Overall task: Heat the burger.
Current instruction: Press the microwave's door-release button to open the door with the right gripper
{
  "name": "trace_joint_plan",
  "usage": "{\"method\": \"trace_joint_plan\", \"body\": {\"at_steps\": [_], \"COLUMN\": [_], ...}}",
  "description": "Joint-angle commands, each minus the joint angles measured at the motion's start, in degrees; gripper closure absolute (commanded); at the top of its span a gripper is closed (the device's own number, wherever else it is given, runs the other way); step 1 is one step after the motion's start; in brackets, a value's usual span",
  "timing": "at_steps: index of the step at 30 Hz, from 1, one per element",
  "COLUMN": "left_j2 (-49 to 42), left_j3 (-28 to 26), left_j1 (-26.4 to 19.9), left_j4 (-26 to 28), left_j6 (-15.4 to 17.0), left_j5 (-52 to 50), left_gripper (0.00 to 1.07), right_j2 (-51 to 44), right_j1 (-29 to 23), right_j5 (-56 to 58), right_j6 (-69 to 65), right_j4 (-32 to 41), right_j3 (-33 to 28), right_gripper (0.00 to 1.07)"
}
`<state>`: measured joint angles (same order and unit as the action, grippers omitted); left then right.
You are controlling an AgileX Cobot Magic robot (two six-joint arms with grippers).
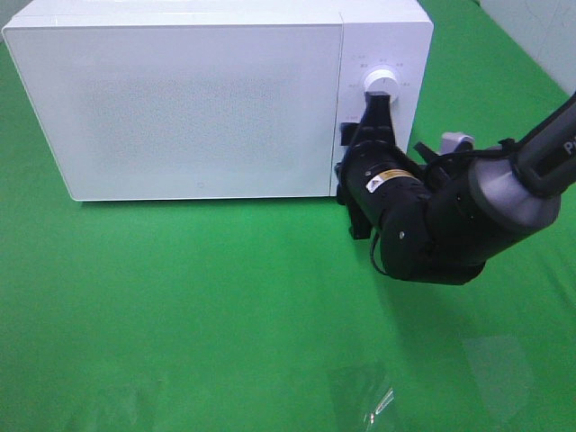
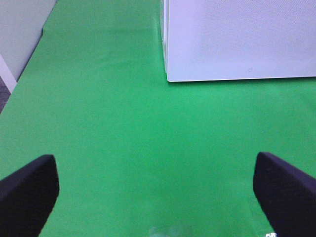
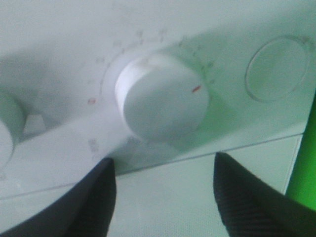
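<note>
The right gripper point(image 3: 163, 162), jaws spread, sits just before the round white red-marked dial point(image 3: 160, 98) on the boxy white microwave point(image 1: 180, 99). Its door is closed, and the burger's place cannot be told. The left gripper point(image 2: 154, 160) gapes wide above the green cloth point(image 2: 148, 98).

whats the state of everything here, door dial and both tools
microwave door, shut
dial, free, nothing gripping it
right tool, open, facing the dial, not touching
left tool, open, empty, over green cloth
burger, not in view
</note>
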<state>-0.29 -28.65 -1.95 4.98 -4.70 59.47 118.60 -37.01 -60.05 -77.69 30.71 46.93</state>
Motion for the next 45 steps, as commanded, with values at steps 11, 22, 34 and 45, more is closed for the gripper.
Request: {"method": "trace_joint_plan", "body": {"at_steps": [11, 22, 34, 45], "left_j2": [-1.38, -1.38, -1.38, -1.38], "left_j3": [0.17, 0.17, 0.17, 0.17], "left_j1": [0.0, 0.0, 0.0, 0.0], "left_j4": [0.4, 0.4, 0.4, 0.4], "left_j6": [0.11, 0.11, 0.11, 0.11], "left_j5": [-0.23, -0.23, -0.23, -0.23], "left_gripper": [0.06, 0.06, 0.06, 0.06], "right_j2": [-2.86, -9.85, -18.11, -30.54], "right_j1": [0.23, 0.34, 0.4, 5.1], "right_j5": [2.01, 15.81, 37.07, 62.05], "right_j6": [10.37, 33.35, 72.88, 86.75], "right_j4": [-1.66, -6.02, -11.29, -12.26], "right_j3": [-1.15, -4.58, -4.58, -4.58], "right_gripper": [0.31, 0.31, 0.31, 0.31]}}
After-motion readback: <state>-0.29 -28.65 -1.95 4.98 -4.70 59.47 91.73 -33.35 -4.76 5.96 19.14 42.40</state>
